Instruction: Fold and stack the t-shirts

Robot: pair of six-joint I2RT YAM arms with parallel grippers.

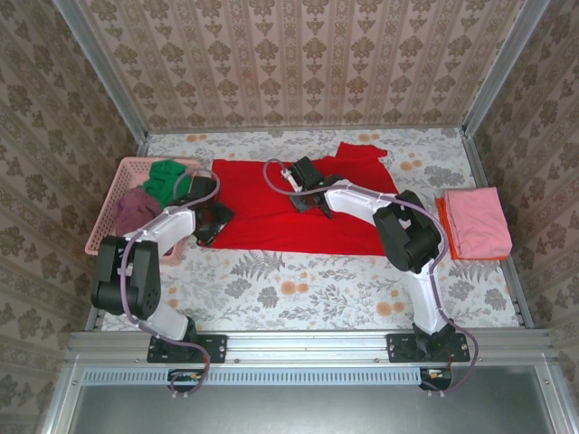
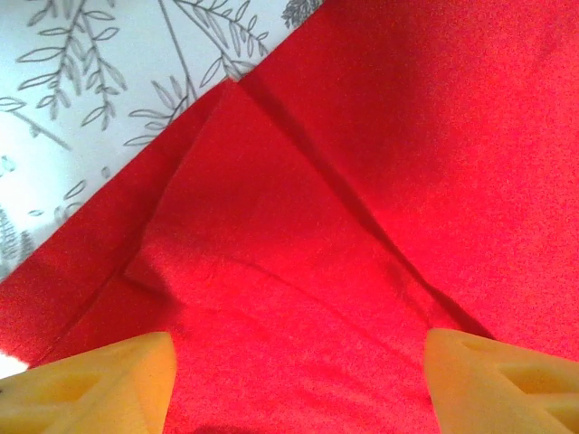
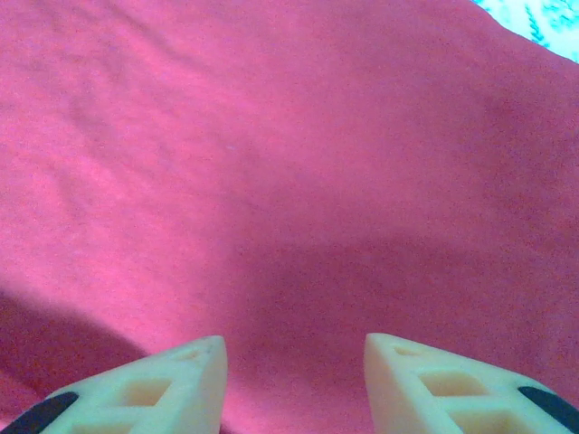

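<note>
Red t-shirt (image 1: 271, 226) spread flat mid-table (image 1: 298, 289); my left claw (image 2: 298, 362) hangs over its folded left edge, fingers wide apart and grasping nothing, while my right claw (image 3: 294, 362) sits low over the cloth farther in, fingers partly spread, nothing pinched between them. Around it: pink t-shirt (image 1: 477, 221) folded atop an orange t-shirt (image 1: 442, 226) at the right edge, green t-shirt (image 1: 166, 176) and maroon t-shirt (image 1: 136, 210) heaped in the pink basket (image 1: 102, 212) at left. Count: five shirts, one basket.
</note>
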